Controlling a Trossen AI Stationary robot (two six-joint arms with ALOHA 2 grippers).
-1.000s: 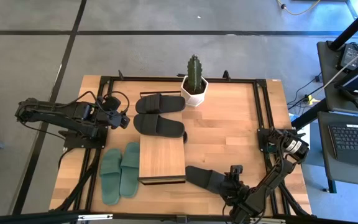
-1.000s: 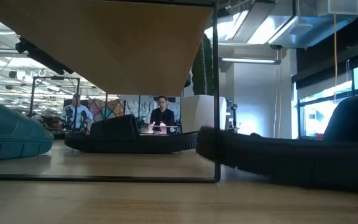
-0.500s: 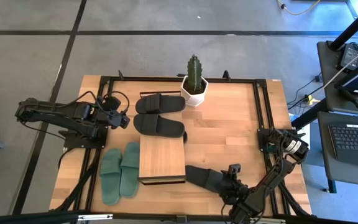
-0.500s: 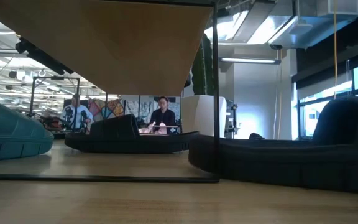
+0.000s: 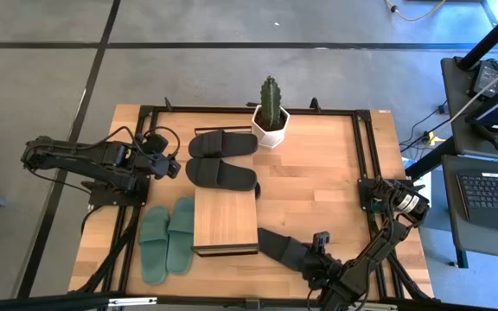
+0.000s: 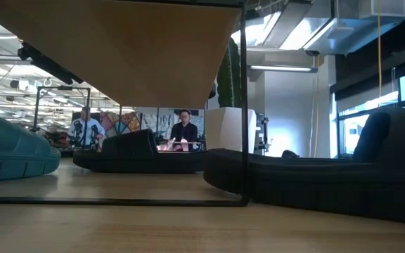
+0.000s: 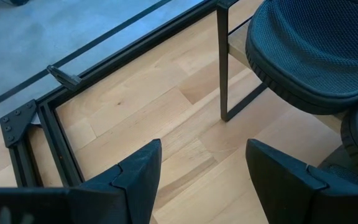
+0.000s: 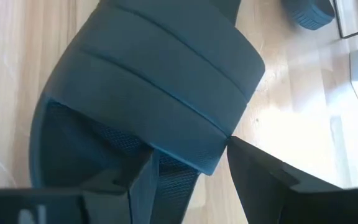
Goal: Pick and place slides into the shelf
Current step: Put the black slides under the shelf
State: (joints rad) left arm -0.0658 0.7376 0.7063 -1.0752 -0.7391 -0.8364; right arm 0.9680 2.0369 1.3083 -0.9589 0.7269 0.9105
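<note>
Right fingers [image 8: 185,180] part open around the side of one black slide [image 8: 148,93]

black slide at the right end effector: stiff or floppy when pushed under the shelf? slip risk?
Black slide probably flexes little: thick moulded sole, wide strap holds its arch. Likely light foam. Right end effector straddles the sole edge by the strap, so it could pivot while sliding under the shelf.

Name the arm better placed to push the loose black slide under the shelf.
Right. Its gripper is already at the black slide, whose heel sits at the shelf edge. The left gripper waits open, near the far black pair.
</note>
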